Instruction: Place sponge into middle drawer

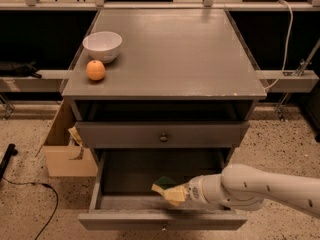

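Note:
The middle drawer (125,176) is pulled open below the cabinet's upper drawer front, showing its plain grey inside. The sponge (166,189), yellow with a dark green layer, is held over the drawer's front middle, just behind the front wall. My gripper (180,193) reaches in from the right on a white arm and is shut on the sponge. Whether the sponge touches the drawer floor is not visible.
A white bowl (102,45) and an orange fruit (95,70) sit at the left of the cabinet top (175,54). A closed grey drawer front with a knob (163,137) is above. A cardboard box (65,144) stands on the floor at left. A cable (30,186) lies on the floor.

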You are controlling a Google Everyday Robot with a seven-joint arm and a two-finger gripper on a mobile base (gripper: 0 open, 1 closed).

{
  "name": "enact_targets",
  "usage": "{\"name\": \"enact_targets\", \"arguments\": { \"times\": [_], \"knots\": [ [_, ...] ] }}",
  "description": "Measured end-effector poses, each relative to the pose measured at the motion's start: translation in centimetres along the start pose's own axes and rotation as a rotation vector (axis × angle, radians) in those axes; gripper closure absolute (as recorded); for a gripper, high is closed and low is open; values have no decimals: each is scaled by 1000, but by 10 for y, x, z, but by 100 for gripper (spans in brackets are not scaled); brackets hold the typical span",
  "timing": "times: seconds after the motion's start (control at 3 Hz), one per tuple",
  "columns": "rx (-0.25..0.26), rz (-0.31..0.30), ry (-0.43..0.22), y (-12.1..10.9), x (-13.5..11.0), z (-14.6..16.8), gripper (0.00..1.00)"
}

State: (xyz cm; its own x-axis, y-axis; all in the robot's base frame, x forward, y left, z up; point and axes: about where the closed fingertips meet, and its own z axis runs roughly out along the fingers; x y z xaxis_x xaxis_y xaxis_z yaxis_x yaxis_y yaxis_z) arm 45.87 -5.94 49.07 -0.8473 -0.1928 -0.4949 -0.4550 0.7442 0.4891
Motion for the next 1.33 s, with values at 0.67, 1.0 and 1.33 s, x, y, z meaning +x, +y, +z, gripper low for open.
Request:
{"name": "enact_targets", "arguments": {
  "times": [0.67, 1.0, 1.33],
  "knots": [
    [34, -73, -56, -14, -14, 25, 100],
    [123, -130, -167, -24, -31, 33, 100],
    [123, -130, -167, -24, -31, 33, 100]
  ]
}}
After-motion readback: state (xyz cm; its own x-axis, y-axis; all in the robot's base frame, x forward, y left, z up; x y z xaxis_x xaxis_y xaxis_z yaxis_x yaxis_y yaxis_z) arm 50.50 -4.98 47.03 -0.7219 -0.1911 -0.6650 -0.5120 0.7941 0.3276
